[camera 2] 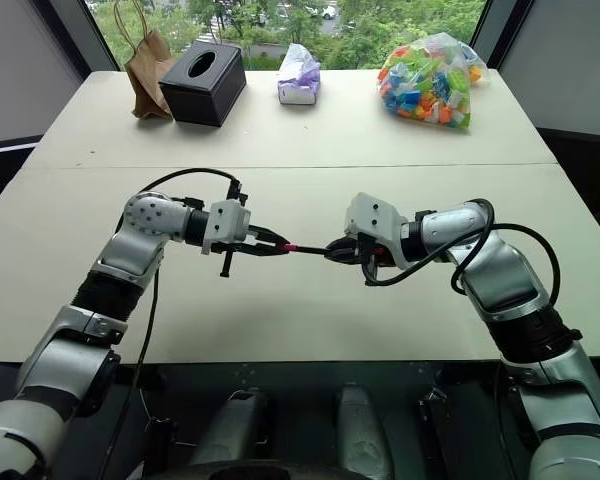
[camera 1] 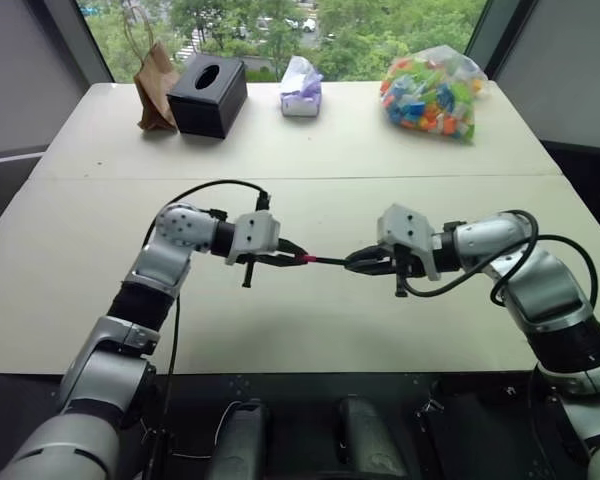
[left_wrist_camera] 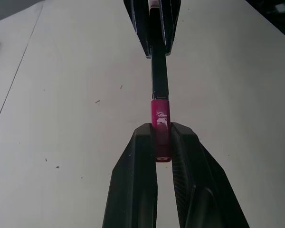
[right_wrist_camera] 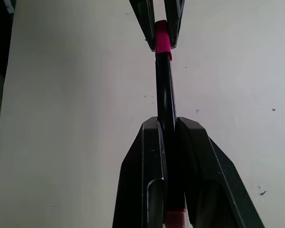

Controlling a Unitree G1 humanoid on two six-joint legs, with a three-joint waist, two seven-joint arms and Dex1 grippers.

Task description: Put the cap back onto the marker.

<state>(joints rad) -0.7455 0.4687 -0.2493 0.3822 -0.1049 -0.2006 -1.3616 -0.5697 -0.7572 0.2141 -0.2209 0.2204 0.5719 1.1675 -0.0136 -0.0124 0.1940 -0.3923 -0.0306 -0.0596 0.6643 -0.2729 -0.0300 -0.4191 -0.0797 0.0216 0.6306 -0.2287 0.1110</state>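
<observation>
Both grippers meet tip to tip above the middle of the white table (camera 1: pixel 310 190). My left gripper (camera 1: pixel 296 257) is shut on the small red cap (left_wrist_camera: pixel 161 118), which pokes out past its fingertips. My right gripper (camera 1: pixel 357 262) is shut on the thin black marker (right_wrist_camera: pixel 164 85), with a pinkish end showing low between its fingers. The marker (camera 1: pixel 329 260) bridges the gap between the two grippers, and its front end meets the cap (right_wrist_camera: pixel 162 40) in one straight line. How deep the marker sits inside the cap I cannot tell.
Along the table's far edge stand a brown paper bag (camera 1: pixel 156 88), a black tissue box (camera 1: pixel 208 94), a white and purple packet (camera 1: pixel 301 88) and a clear bag of colourful pieces (camera 1: pixel 432 92). A seam (camera 1: pixel 400 176) crosses the table behind the grippers.
</observation>
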